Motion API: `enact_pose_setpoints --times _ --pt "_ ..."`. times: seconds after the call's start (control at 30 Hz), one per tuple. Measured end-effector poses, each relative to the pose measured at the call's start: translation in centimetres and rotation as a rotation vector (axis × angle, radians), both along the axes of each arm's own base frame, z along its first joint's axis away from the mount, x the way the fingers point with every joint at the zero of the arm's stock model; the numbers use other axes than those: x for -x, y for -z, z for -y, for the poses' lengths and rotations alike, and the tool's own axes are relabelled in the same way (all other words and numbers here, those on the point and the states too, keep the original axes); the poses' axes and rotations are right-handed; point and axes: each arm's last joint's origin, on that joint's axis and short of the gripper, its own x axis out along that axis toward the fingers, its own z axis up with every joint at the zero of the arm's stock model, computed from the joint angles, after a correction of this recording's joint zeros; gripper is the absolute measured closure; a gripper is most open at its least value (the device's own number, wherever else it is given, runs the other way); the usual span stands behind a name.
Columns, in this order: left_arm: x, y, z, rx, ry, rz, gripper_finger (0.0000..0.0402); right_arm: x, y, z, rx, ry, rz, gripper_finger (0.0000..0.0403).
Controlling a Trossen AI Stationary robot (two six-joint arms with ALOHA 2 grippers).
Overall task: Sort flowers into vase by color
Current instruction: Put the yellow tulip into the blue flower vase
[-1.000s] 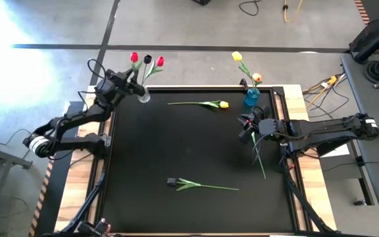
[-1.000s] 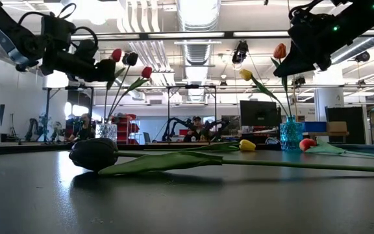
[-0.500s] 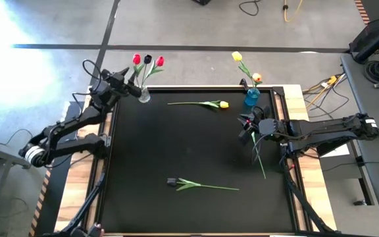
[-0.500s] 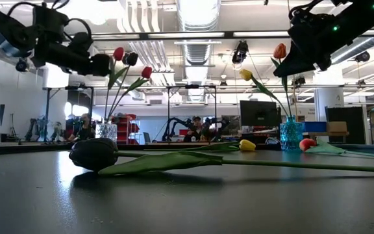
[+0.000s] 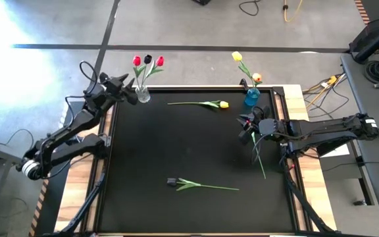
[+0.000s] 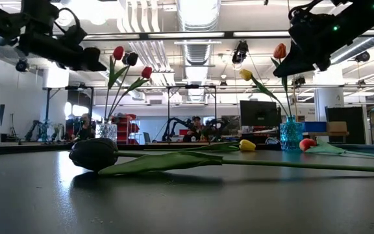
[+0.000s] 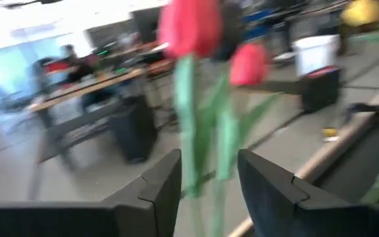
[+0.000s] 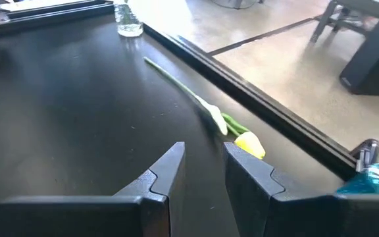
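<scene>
Black counter point(image 5: 176, 151) fills the high view, with the blue vase point(image 5: 252, 97) at its far edge on the right arm's side; take that vase as your marker. It holds a yellow tulip point(image 5: 237, 56) and an orange tulip point(image 5: 256, 78). Your right hand point(image 5: 245, 126) hovers just on the near side of the blue vase, its fingers point(image 8: 163, 178) set narrowly apart with nothing between them. A red-headed tulip point(image 5: 259, 155) lies on the counter from under that hand toward the near edge; in the low view its head sits just beside the blue vase. Between the blue vase and the clear vase point(image 5: 143, 96), which stands well apart at the other far corner, a loose yellow tulip point(image 5: 206, 104) lies flat along the far edge. The clear vase carries two red tulips point(image 5: 135, 60) and a dark one point(image 5: 148, 59). Your left hand point(image 5: 125, 89) is just beside the clear vase, on the side away from the blue vase, fingers point(image 7: 156, 191) spread and empty, looking at the stems. A dark-headed tulip point(image 5: 199, 186) lies far from the blue vase, near the front edge.
</scene>
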Motion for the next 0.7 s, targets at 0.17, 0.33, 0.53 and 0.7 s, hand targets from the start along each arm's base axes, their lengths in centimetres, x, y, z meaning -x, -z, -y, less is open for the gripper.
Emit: enact_pose_setpoints --times 0.17,0.33,0.53,0.7 --pt "0.2 0.7 1.9 -0.042 0.215 0.030 0.0307 -0.2 -0.2 -0.2 -0.028 -0.052 -0.004 0.0307" --pt "0.4 2.8 3.9 -0.095 0.329 0.117 0.0353 -1.3 -0.9 -1.0 0.014 -0.118 -0.042 0.0314" --pt "0.3 4.7 5.5 -0.113 0.444 0.175 0.0394 -3.8 -0.5 -2.2 0.007 -0.172 -0.124 0.0335" --pt "0.2 5.1 6.1 -0.116 0.487 0.182 0.0400 -6.2 -0.7 -3.4 -0.066 -0.150 -0.175 0.0324"
